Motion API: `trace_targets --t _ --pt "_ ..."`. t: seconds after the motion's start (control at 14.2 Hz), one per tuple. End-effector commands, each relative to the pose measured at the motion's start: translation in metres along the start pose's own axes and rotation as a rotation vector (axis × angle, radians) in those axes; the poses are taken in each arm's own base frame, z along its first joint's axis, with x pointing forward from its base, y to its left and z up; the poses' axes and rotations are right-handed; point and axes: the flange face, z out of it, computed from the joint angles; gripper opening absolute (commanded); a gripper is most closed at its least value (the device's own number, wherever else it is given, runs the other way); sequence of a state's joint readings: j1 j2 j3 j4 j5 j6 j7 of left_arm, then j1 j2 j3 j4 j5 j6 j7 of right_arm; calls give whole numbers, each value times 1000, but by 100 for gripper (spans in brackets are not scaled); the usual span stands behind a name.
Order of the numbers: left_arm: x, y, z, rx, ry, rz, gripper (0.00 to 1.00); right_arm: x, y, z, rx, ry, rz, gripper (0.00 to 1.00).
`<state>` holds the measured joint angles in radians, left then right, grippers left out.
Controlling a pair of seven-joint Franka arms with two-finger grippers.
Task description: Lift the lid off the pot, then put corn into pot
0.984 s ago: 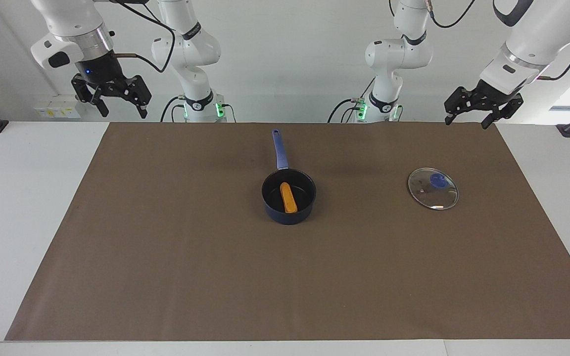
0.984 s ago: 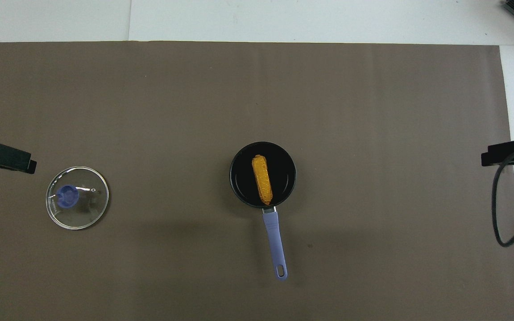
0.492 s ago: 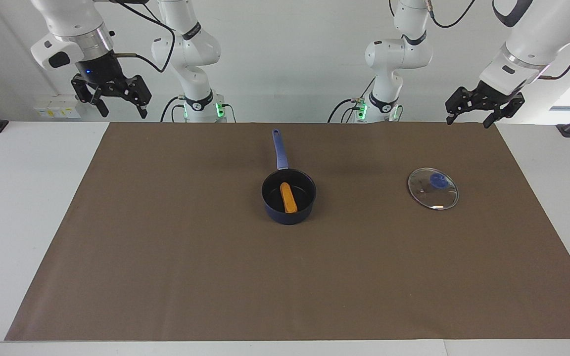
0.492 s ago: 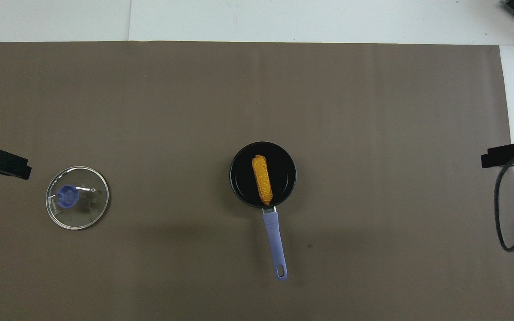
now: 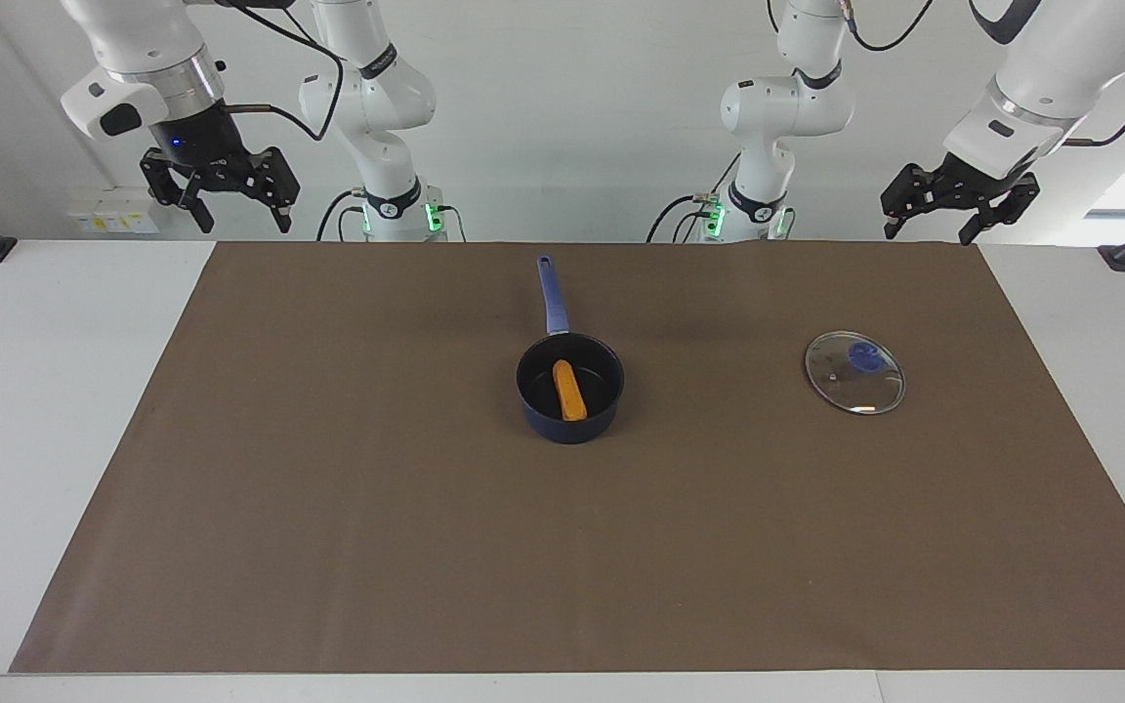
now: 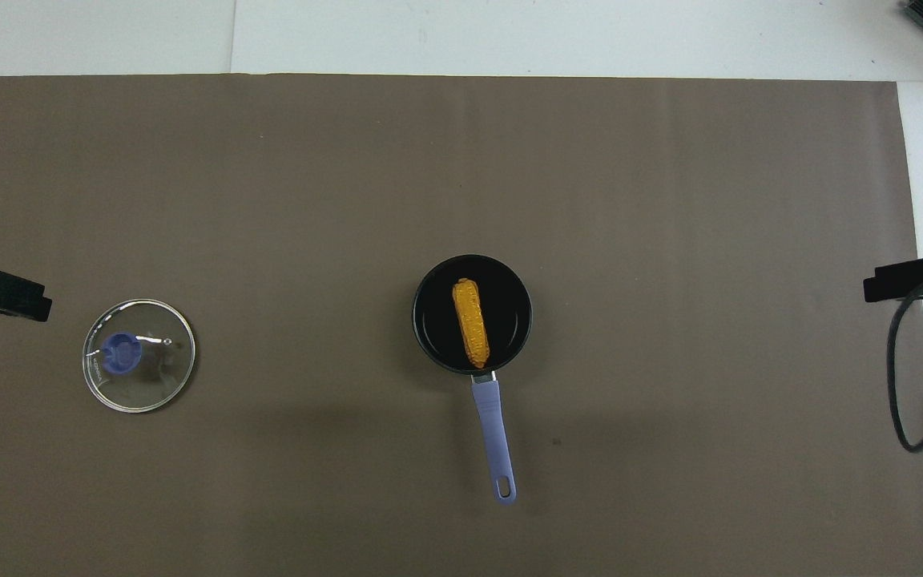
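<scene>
The dark blue pot [image 5: 562, 430] stands in the middle of the brown mat, its long handle [image 5: 551, 296] pointing toward the robots. The yellow-orange corn [image 5: 569, 391] lies inside the pot; it also shows in the overhead view [image 6: 470, 322], within the pot's black inside [image 6: 509, 312]. The glass lid [image 5: 854, 372] with its blue knob lies flat on the mat toward the left arm's end, apart from the pot, and shows in the overhead view [image 6: 139, 355]. My left gripper [image 5: 929, 234] hangs open and empty high over the mat's short edge. My right gripper [image 5: 242, 225] hangs open and empty high at the right arm's end.
The brown mat [image 5: 328, 547] covers most of the white table [image 5: 35, 439]. A black cable [image 6: 906, 385] loops down from the right arm over the mat's edge.
My left gripper has risen a little and drawn back toward the left arm's end of the table. The right gripper has barely moved. Pot, corn and lid have stayed put.
</scene>
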<state>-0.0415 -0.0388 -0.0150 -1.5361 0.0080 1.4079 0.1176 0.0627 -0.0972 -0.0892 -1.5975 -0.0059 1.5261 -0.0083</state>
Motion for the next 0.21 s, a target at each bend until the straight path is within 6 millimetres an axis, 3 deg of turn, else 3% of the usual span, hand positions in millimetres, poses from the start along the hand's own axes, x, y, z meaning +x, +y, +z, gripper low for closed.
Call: trace_targets --t 0.0,0.14 --pt "-3 -1 -4 7 -3 -5 100 -10 0 1 14 -7 24 100" --pt "-3 -1 -3 7 -5 -5 100 -14 -1 3 15 -14 22 100"
